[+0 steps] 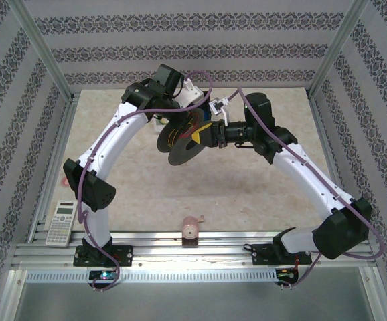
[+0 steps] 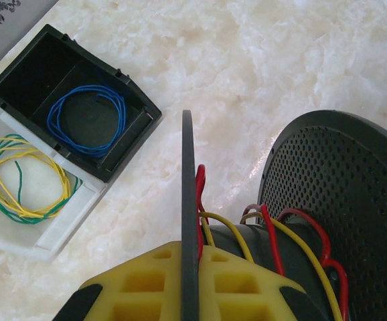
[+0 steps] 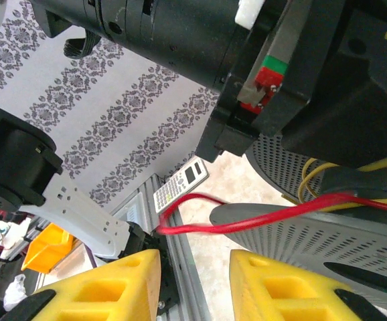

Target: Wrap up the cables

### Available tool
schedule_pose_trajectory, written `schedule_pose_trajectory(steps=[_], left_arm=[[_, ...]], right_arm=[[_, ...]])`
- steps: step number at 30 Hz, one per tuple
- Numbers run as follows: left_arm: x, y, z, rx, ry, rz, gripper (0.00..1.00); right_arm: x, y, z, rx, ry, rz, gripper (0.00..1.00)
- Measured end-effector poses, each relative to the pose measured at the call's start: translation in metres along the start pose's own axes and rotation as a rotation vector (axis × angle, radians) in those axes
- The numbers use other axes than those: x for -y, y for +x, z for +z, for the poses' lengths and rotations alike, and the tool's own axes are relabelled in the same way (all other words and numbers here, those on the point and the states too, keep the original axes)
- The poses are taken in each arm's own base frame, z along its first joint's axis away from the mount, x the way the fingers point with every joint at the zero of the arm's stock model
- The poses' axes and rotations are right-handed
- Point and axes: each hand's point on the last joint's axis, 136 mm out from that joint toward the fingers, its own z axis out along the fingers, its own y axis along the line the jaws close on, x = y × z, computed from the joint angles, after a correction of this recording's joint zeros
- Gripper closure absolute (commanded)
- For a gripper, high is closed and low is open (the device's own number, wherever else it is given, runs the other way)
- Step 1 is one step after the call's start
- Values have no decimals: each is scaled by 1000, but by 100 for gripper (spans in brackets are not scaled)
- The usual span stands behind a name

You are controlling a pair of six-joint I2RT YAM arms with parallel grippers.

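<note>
A dark grey spool (image 1: 179, 146) hangs in the air between the two arms. My left gripper (image 2: 190, 253) is shut on the thin edge of one spool flange (image 2: 188, 167). The red cable (image 2: 272, 242) runs over the hub between that flange and a perforated flange (image 2: 344, 174), alongside a yellow wire (image 2: 230, 227). In the right wrist view a loose loop of the red cable (image 3: 200, 226) sticks out past a flange (image 3: 327, 244), just beyond my right gripper (image 3: 193, 262). Its yellow fingers stand apart with nothing between them. From above, the right gripper (image 1: 203, 134) is at the spool's right side.
On the table lie a black box (image 2: 33, 73) with a blue wire coil (image 2: 86, 117) and a white tray (image 2: 46, 234) with a yellow-green coil (image 2: 23, 177). A calculator (image 1: 63, 224) sits at the near left. A small pink reel (image 1: 191, 229) rests on the front rail.
</note>
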Motion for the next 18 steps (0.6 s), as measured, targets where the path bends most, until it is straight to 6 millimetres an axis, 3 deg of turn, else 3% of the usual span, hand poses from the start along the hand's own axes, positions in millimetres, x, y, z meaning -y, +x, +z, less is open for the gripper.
schedule_pose_trajectory(steps=[3,5,13,18], left_arm=[[0,-2,0,7,-2,1,100],[-1,-3,0,12,-3,2,100],[-1,-4,0,17,-5,3,100],[-2,-2,4,15,-10,3,100]], right_arm=[[1,1,1,0,-1,2,66],[1,1,1,3,-3,5,56],[3,-7,1,36,8,11,39],[9,-15,-7,62,26,29,34]])
